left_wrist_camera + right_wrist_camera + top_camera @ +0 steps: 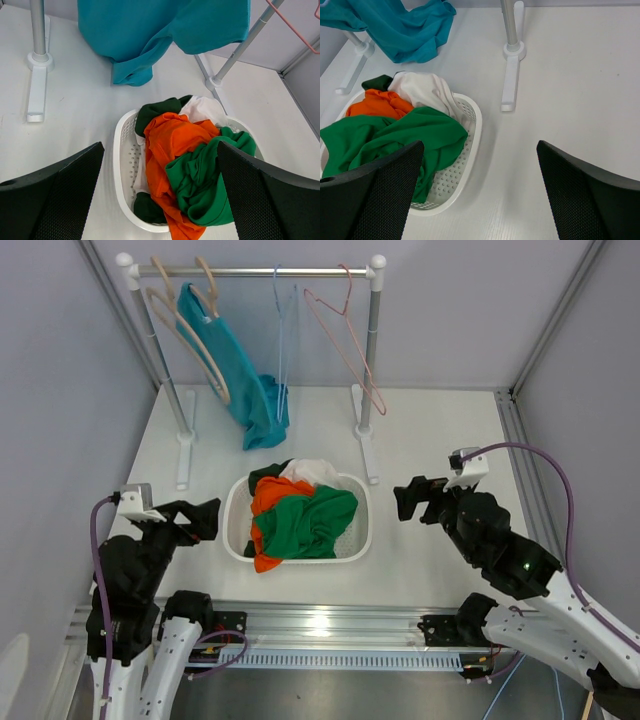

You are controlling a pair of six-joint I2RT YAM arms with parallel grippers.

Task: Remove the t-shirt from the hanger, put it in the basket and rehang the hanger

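Observation:
A teal t-shirt (233, 368) hangs on a beige hanger (205, 352) at the left of the rack's rail (250, 271). Its lower part bunches on the table. It also shows in the left wrist view (150, 30) and the right wrist view (395, 25). My left gripper (200, 519) is open and empty, left of the basket, well short of the shirt. My right gripper (412, 498) is open and empty, right of the basket.
A white laundry basket (235, 540) mid-table holds green, orange, white and dark green clothes (305, 520). A second beige hanger (165, 310), a blue hanger (282, 335) and a pink hanger (350, 335) hang bare on the rail. The rack's feet (366, 455) stand beside the basket.

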